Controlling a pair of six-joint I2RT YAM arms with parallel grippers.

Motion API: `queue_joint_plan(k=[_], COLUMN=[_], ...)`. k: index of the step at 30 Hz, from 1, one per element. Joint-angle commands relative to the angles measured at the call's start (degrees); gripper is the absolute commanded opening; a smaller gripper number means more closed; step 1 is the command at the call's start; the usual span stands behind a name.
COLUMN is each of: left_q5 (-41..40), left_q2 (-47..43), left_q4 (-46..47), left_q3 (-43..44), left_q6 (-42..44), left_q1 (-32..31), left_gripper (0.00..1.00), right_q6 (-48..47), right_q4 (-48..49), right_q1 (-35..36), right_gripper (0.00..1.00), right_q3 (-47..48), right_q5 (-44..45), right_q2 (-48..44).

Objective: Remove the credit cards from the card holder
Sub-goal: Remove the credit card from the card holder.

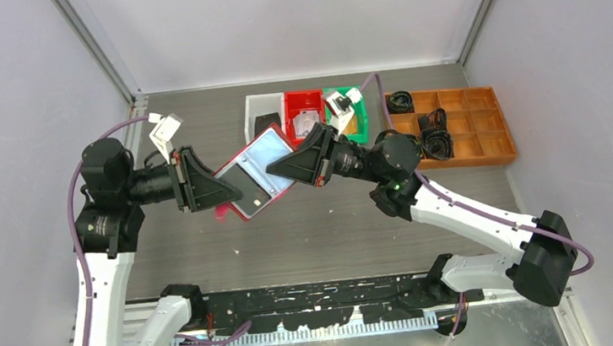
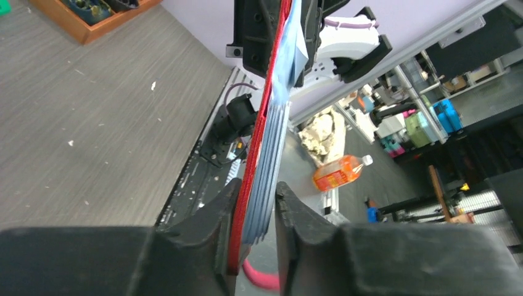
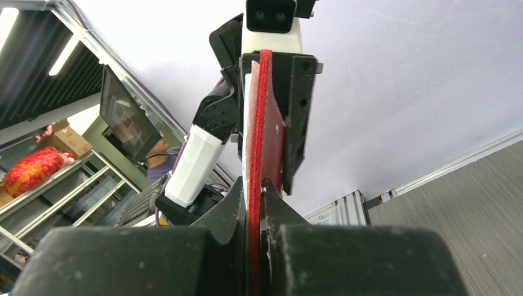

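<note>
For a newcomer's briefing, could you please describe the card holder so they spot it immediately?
Above the middle of the grey table, the card holder is held between the left fingers and right fingers. Unlike the red bin behind, it's a flat open folder, red-edged with pale blue pages.

One card holder [image 1: 261,162] between my left fingers [image 2: 206,225] and right fingers [image 3: 229,213], one dark card [image 1: 245,187] on it; beyond them three small bins [image 1: 302,94] and one wooden tray [image 1: 463,111].
</note>
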Motion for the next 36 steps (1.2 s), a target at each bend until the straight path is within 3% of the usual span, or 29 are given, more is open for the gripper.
queue_joint_plan(k=[1, 3, 4, 5, 6, 13, 18, 23, 26, 30, 36], left_q5=[-0.28, -1.44, -1.73, -1.94, -1.99, -6.22, -11.91, -16.18, -13.31, -9.34, -0.6], left_q2=[-1.82, -2.01, -1.94, -1.75, -1.5, 1.43, 4.27, 8.85, 11.54, 14.24, 16.71], left_q4=[7.12, 6.85, 5.89, 4.3, 2.57, -17.91, -25.1, -30.74, -34.8, -39.47, -48.02], left_q3=[-0.11, -0.05, 0.13, 0.42, 0.75, 5.89, 7.53, 10.15, 12.42, 15.68, 19.87], left_q6=[-4.1, -3.46, -2.36, -0.99, 0.56, 21.67, 30.71, 37.68, 39.97, 42.92, 47.95], left_q1=[0.34, 0.37, 0.34, 0.44, 0.46, 0.44, 0.43, 0.44, 0.43, 0.33, 0.4], left_gripper=[0.18, 0.07, 0.03, 0.0, 0.0, 0.0, 0.0, 0.0, 0.0, 0.0, 0.0], right_q6=[0.62, 0.55, 0.24, -0.52, -1.73, -16.07, -21.14, -15.91, -14.78, -11.2, -7.68], right_q4=[5.63, 4.22, 2.97, 0.74, -2.28, -34.02, -47.55, -47.1, -47.46, -42.91, -37.0], right_q1=[-0.02, -0.05, -0.06, 0.0, -0.08, -1.47, -3.15, -2.67, -1.58, -1.18, -1.12], right_gripper=[0.01, 0.05, 0.13, 0.3, 0.41, 0.64, 0.66, 0.67, 0.67, 0.57, 0.52], right_q3=[0.66, -0.01, -0.03, 0.28, 0.89, 12.58, 20.54, 24.3, 24.15, 21.46, 18.08], right_q5=[3.78, 4.5, 4.69, 4.82, 4.9, 12.49, 14.96, -3.03, -7.79, -13.03, -16.46], right_q2=[-1.51, -2.01, -2.39, -2.79, -3.14, -7.22, -8.65, -3.65, 0.14, 4.08, 7.05])
